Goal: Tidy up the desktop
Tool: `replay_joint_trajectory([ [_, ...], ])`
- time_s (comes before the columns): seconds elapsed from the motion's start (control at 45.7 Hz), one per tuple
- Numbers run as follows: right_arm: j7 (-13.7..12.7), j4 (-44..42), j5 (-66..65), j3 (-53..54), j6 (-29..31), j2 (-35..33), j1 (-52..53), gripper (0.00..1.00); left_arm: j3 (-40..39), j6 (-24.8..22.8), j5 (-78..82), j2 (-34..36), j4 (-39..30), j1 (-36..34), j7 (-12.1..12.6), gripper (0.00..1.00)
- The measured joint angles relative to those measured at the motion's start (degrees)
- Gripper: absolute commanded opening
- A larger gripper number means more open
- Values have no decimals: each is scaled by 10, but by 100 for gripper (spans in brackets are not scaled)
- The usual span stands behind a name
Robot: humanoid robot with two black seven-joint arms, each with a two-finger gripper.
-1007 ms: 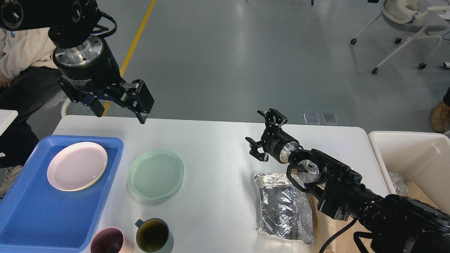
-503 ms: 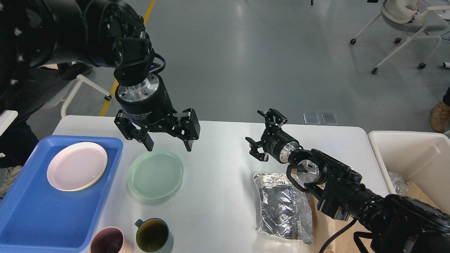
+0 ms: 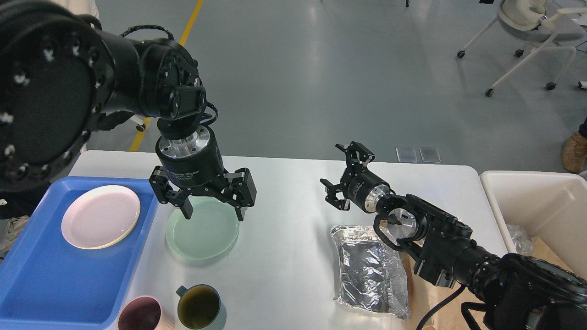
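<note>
Both grippers gape empty: left gripper (image 3: 213, 214) spread wide above the table, how high is unclear; right gripper (image 3: 345, 176) hovers above the table (image 3: 284, 192).

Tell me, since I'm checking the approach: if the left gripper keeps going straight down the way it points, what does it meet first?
Hard to say: the open left gripper points down somewhere around the green plate, but its height above the table is unclear, and so is what lies straight beneath it.

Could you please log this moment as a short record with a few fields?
left hand: open, above the desktop, height unclear
right hand: open, holding nothing, above the desktop
blue tray: holds the pink plate
cups: pink cup and green cup at near edge
foil bag: lying by right arm
</note>
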Motion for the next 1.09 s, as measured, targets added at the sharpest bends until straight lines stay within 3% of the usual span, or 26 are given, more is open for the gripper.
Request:
replay_joint_trajectory([
  [0.722, 1, 0, 0, 0, 0, 0, 0, 100, 25, 1, -110, -4, 16, 210, 1, 95],
  [1.094, 1, 0, 0, 0, 0, 0, 0, 100, 36, 121, -110, -4, 43, 284, 2, 95],
])
